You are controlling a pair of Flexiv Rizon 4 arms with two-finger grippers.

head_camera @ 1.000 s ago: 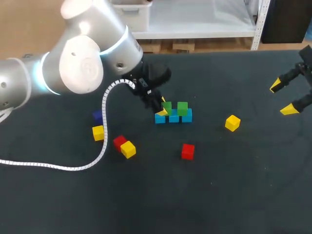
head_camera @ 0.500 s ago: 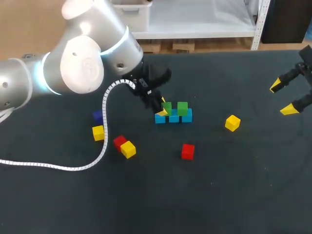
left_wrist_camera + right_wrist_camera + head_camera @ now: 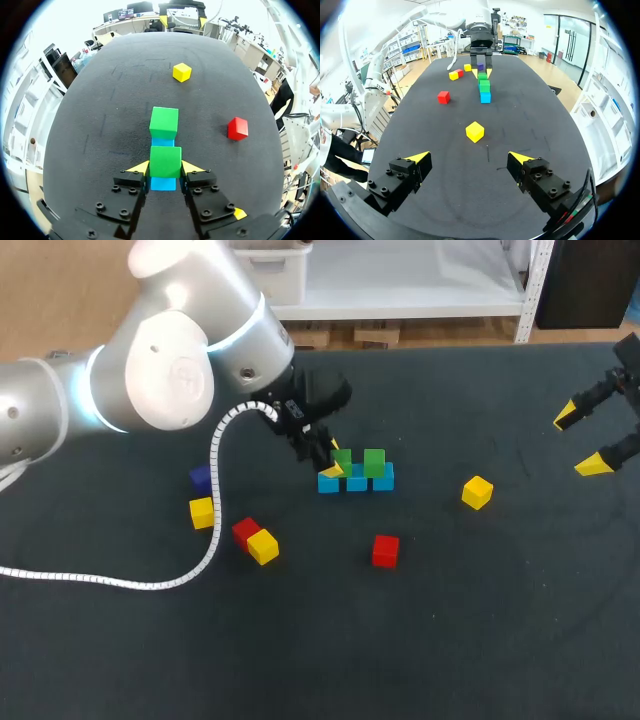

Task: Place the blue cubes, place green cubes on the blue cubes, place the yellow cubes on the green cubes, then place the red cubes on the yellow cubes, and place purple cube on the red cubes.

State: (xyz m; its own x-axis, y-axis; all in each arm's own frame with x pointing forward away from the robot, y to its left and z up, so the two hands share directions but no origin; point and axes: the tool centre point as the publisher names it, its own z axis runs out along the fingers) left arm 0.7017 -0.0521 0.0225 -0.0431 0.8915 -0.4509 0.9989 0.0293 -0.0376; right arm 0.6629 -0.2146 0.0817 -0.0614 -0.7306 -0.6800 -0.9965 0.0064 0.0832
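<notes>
- Left gripper is clenched on a green cube, which rests on the row of blue cubes mid-table, beside another green cube.
- Best next: part the fingers evenly, then rise straight up, so nothing gets nudged.
- Right gripper — released, by the table's right edge.
- Since a second ago, nothing has visibly shifted.

1. Blue cubes: three, in a row under and just ahead of the left gripper.
2. Green cubes: two, on the blue row. One green cube is pinched between the left gripper's fingers, and the other is just ahead of it.
3. Yellow cubes: three. One lies ahead of the right gripper, and two lie behind the left gripper.
4. Red cubes: two. One is ahead and to the side of the left gripper, and one is behind it.
5. Purple cube: one, behind the left gripper.
</notes>
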